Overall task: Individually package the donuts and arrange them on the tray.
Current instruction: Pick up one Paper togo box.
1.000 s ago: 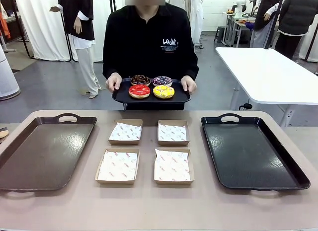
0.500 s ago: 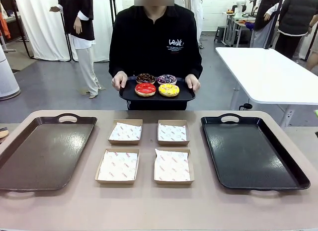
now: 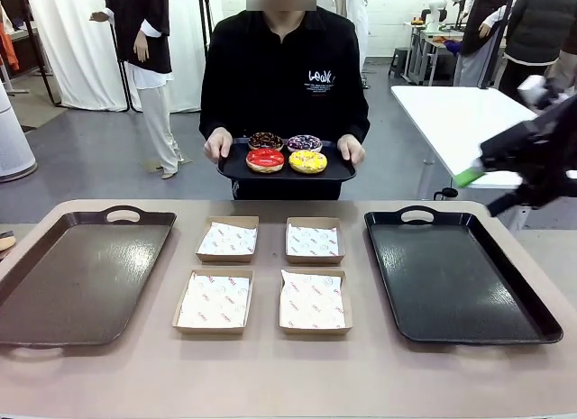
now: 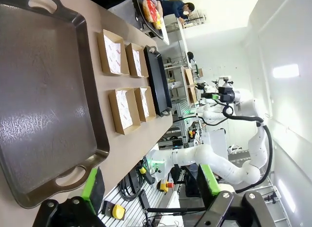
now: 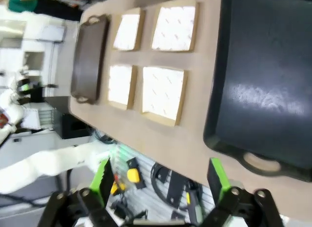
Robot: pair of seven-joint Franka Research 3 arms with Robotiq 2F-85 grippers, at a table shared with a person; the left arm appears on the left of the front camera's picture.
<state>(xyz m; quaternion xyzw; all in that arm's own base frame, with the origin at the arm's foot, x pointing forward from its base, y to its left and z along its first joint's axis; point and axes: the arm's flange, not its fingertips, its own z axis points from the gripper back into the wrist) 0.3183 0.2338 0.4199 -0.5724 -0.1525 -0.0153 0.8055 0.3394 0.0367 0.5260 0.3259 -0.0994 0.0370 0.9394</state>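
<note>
Four donuts (image 3: 286, 152) are sitting on a small black tray (image 3: 287, 176) that a person (image 3: 284, 68) is holding in the upper middle of the frame, behind the desk (image 3: 270, 369). The left end effector (image 4: 151, 185) and the right end effector (image 3: 484, 190) are hanging spread wide, holding nothing.

Right gripper (image 3: 480, 190) hangs in the air at the far right, jaws spread wide, nothing between them. Left gripper (image 4: 151, 184) sits near left, equally wide and empty.
</note>
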